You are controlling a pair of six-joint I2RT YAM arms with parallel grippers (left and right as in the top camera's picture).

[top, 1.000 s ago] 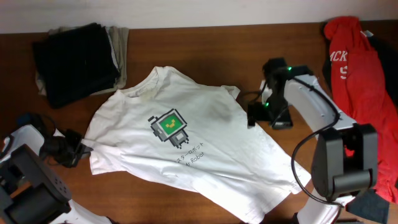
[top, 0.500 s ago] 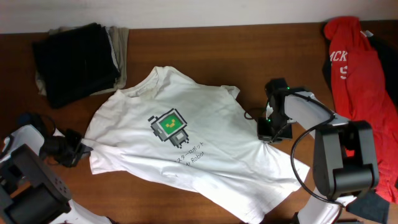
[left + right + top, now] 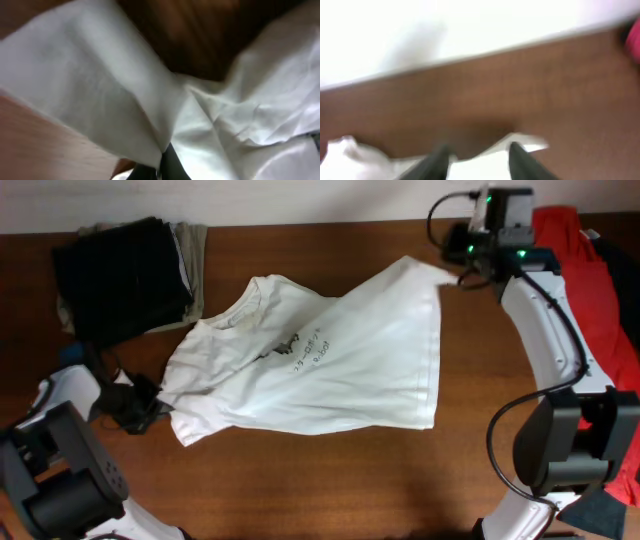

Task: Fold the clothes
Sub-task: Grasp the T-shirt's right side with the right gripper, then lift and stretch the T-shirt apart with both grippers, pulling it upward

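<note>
Overhead view: the white T-shirt (image 3: pixel 330 360) lies across the middle of the wooden table (image 3: pixel 330 480), its collar toward the far edge. One side is turned over on itself so that it covers most of the robot print, leaving the dark lettering (image 3: pixel 303 350) in view. The left gripper (image 3: pixel 140 402) sits at the shirt's near-left corner. In the left wrist view its jaws are closed on a gathered pinch of the white cloth. The right gripper (image 3: pixel 462 262) hangs at the far right of the table, just beside the shirt's outstretched far-right corner. In the blurred right wrist view its jaws stand partly apart, with the cloth's edge lying between them. A black folded pile (image 3: pixel 120 280) on a khaki piece (image 3: pixel 192 265) occupies the far-left corner, and a red shirt (image 3: pixel 590 290) lies along the right edge.
</note>
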